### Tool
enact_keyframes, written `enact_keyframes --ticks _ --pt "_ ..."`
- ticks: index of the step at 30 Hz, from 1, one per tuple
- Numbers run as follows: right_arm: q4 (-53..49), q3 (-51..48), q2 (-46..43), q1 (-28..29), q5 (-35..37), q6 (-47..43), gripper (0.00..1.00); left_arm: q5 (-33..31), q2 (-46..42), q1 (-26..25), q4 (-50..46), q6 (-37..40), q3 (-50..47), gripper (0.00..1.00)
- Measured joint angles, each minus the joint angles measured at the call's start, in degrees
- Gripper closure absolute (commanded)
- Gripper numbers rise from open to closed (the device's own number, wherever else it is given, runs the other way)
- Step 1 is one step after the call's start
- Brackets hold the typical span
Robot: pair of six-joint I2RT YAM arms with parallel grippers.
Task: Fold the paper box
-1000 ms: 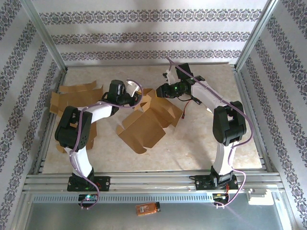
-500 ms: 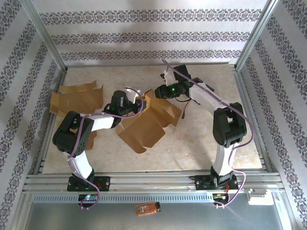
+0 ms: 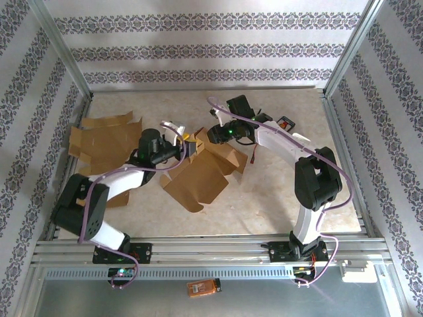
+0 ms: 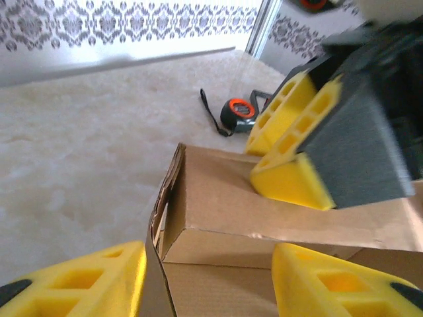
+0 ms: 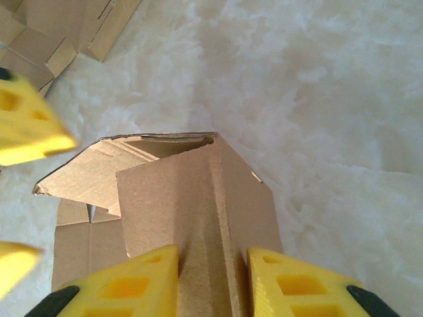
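Looking down at the tabletop [image 3: 284,191], you see the half-folded paper box [image 3: 198,177] near its middle. Your right fingers [image 5: 142,281] are clamped on a raised flap at its far end. Your left fingers [image 4: 99,274] stand apart, straddling a flap edge close by. Some flat cardboard [image 3: 106,137] lies at left, and a tape measure [image 4: 238,111] rests beyond the box.
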Motion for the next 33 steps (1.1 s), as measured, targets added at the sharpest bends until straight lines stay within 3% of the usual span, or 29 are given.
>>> enact_keyframes --ticks 5,10,17,29,33 --pt "0.1 0.0 0.0 0.0 0.1 -0.4 0.68 -1.9 -8.1 5.6 -6.0 1.4 0.2 0.48" --pt "0.1 0.0 0.0 0.0 -0.1 -0.5 0.68 -5.8 -4.6 8.3 -16.0 10.8 5.8 0.53" --pt "0.0 0.1 0.1 -1.2 -2.2 -0.1 0.66 5.4 3.8 8.2 -23.5 23.8 7.4 0.54" --pt "-1.4 2.5 2.2 -3.1 -6.7 0.5 0.65 16.5 16.2 8.1 -28.9 31.5 20.4 0.72" --pt "-1.7 2.7 2.3 -3.1 -7.1 0.5 0.65 18.4 18.3 7.7 -33.0 34.3 24.0 0.73"
